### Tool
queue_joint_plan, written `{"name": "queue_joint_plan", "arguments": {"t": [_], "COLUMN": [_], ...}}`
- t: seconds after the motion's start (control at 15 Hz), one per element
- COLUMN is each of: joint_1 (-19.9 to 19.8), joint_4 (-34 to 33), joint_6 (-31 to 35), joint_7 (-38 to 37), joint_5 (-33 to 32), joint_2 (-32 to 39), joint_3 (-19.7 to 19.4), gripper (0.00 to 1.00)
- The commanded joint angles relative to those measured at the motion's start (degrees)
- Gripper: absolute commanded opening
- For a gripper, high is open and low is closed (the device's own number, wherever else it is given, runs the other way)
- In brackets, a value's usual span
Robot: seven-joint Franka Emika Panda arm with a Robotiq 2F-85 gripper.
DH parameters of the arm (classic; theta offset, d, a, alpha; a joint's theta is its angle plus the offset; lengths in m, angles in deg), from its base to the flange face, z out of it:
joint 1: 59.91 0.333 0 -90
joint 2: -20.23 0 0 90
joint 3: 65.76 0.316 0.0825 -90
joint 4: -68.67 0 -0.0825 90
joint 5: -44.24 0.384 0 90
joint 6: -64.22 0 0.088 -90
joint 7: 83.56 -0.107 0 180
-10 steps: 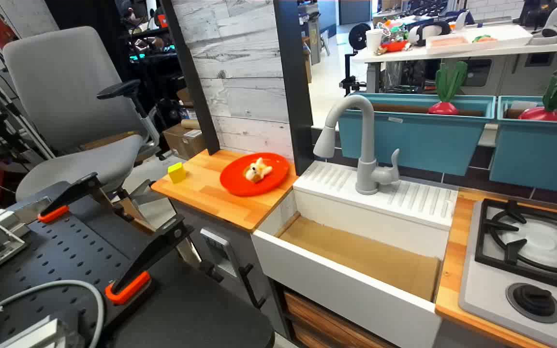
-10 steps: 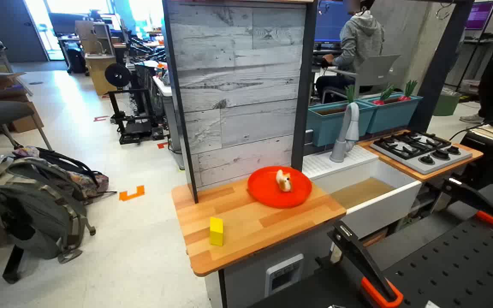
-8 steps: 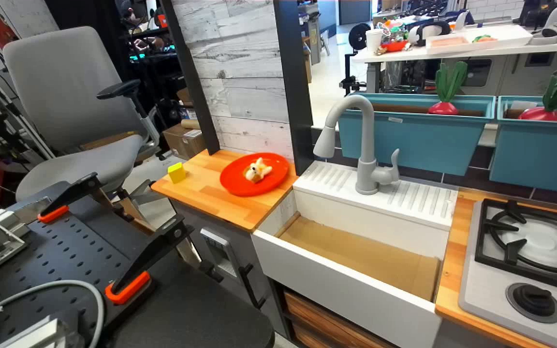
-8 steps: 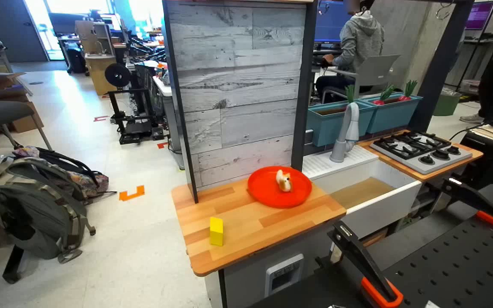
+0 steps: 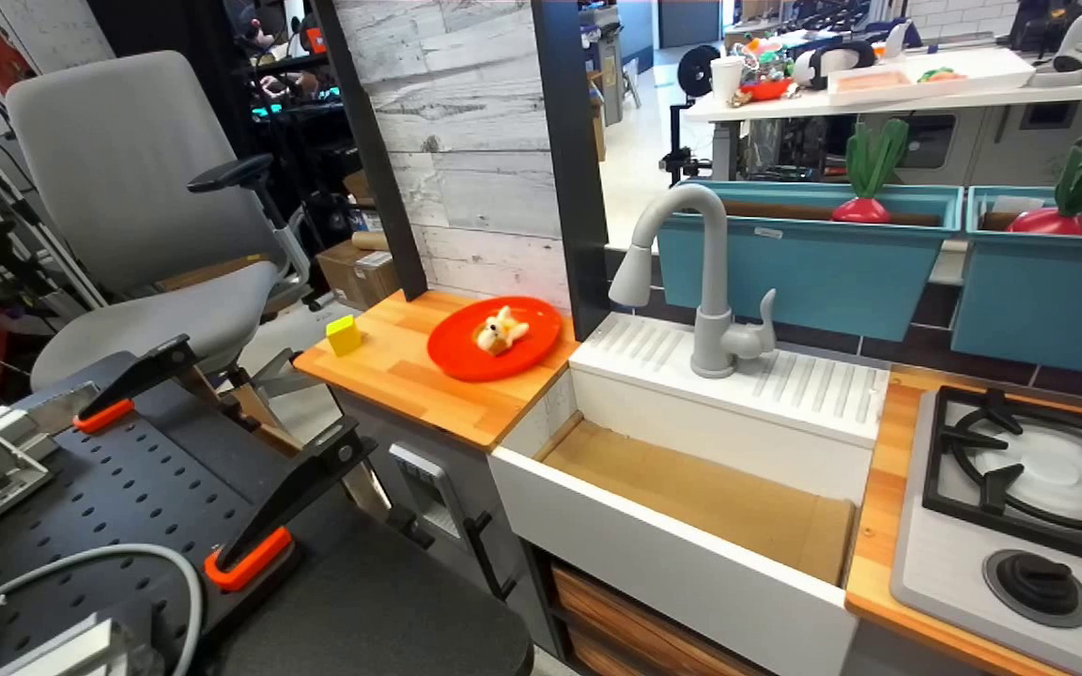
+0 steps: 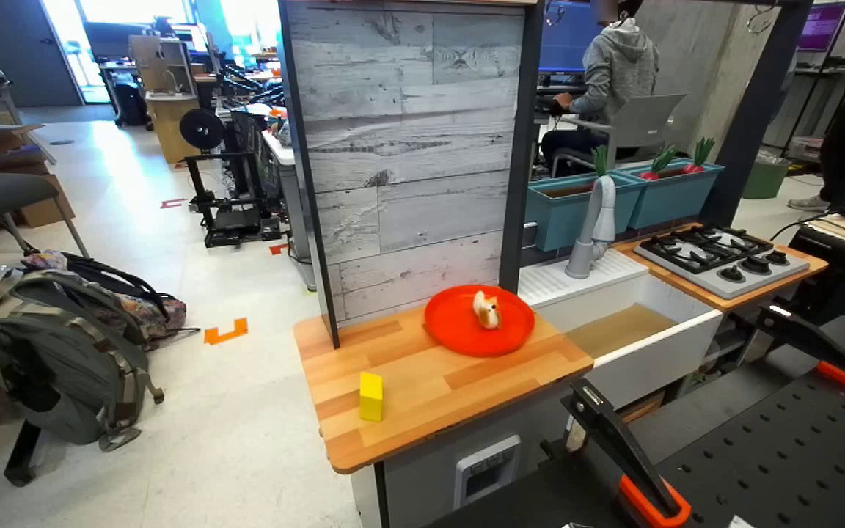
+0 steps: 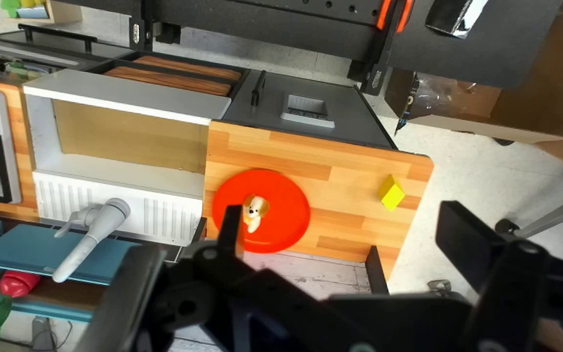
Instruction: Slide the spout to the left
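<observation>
- Spout: upright on its thicker base, arched over, no contact from me. Base stands on the ridged ledge at the back of the sink, presumably so the arch can swing over it.
- Nozzle hangs on the bench side of the base in an exterior view. Exact angle not readable; I cannot settle whether it already counts as left. I judge no push is under way.
- Lever juts from the base toward the stove. A leftward push would start from that side, so I would come in above it.
- Teal planter behind the spout: little room at the back, a likely snag. Better to meet the nozzle, forward of it.
- Cardboard lies flat in the sink, a liner by the look of it; well below any sweep.
- Bench, beside the sink, carries a red plate with a toy dog on it and a yellow block near the outer end. Plate likely serves to gather the toy; no part in this step. All low; they should matter only if I approach low.
- Tool: shows in the wrist view only, well apart from the spout. Fingers spread wide, nothing held between them. Sliding needs no grip; bringing them together would give me one stiffer pusher.
</observation>
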Motion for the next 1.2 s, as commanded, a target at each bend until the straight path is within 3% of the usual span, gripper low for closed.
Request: {"name": "queue_joint_plan", "arguments": {"t": [0.0,0.33,0.67,0.93,1.13], "joint_1": [-2.91,-8.88,-11.56,-12.89,-13.96], "joint_4": [-3.92,-11.78,-21.29,-28.22,-33.51], "joint_6": [3.85,12.88,20.37,23.30,23.06], "joint_7": [-2.01,-5.28,-4.90,-4.10,-5.31], "joint_5": [0.54,0.62,5.17,10.02,10.21], "joint_2": [5.77,19.00,35.26,46.80,53.65], "joint_3": [-2.34,-6.14,-11.04,-12.42,-12.50], "gripper": [1.00,1.00,1.00,1.00,1.00]}}
